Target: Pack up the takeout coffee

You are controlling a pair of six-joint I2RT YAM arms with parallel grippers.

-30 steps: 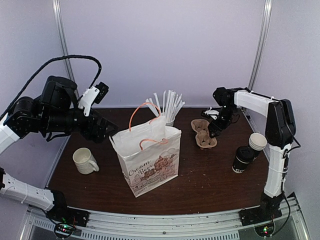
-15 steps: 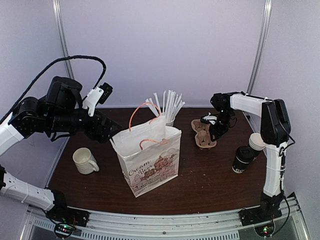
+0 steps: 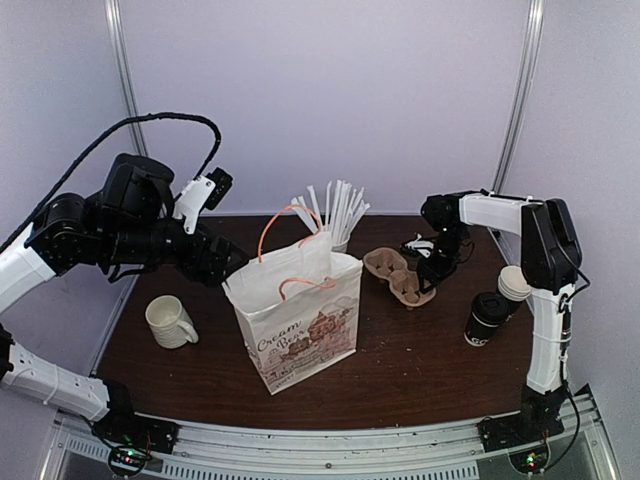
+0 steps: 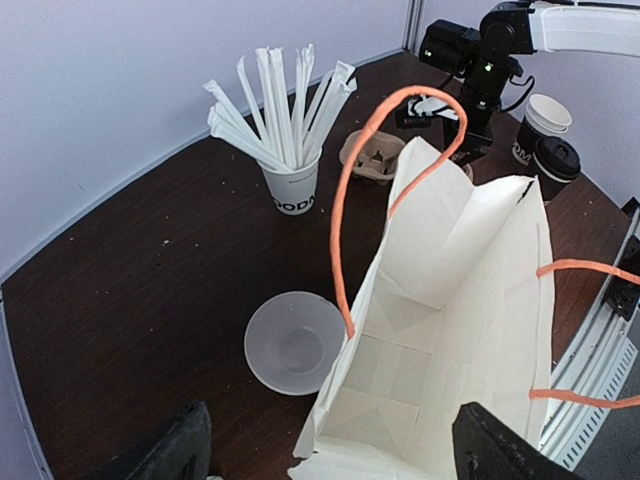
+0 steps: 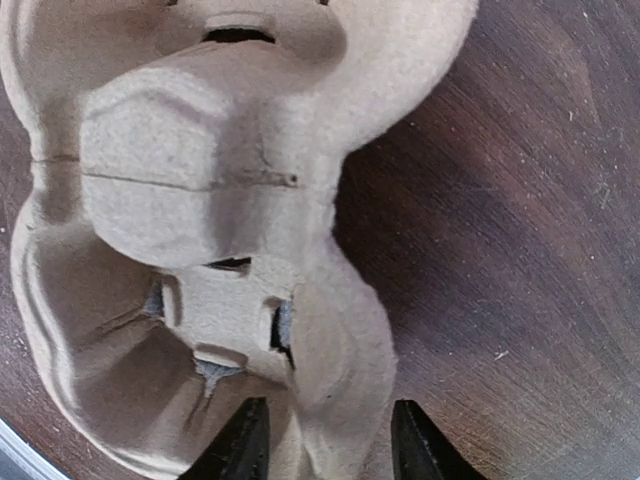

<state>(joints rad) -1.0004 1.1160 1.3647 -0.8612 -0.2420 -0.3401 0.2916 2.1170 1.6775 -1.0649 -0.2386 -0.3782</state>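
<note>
The takeout coffee (image 3: 486,318), a black cup with a black lid, stands at the table's right side and also shows in the left wrist view (image 4: 553,165). No gripper touches it. To its left my right gripper (image 3: 425,262) is part open around the rim of a brown cardboard cup carrier (image 3: 397,275). In the right wrist view the carrier (image 5: 200,200) fills the frame, and one wall of it sits between the jaws of the gripper (image 5: 330,445). My left gripper (image 4: 340,462) hangs open above the mouth of a white paper bag (image 4: 460,300) with orange handles, holding nothing.
A stack of white cups (image 3: 515,283) stands right behind the coffee. A white cup of wrapped straws (image 3: 335,215) is behind the bag (image 3: 300,310). A clear plastic lid (image 4: 295,342) lies beside the bag. A cream mug (image 3: 170,322) sits at left.
The right gripper has partly closed around the carrier, which has swung round and slid a little left. The left arm has edged to the right.
</note>
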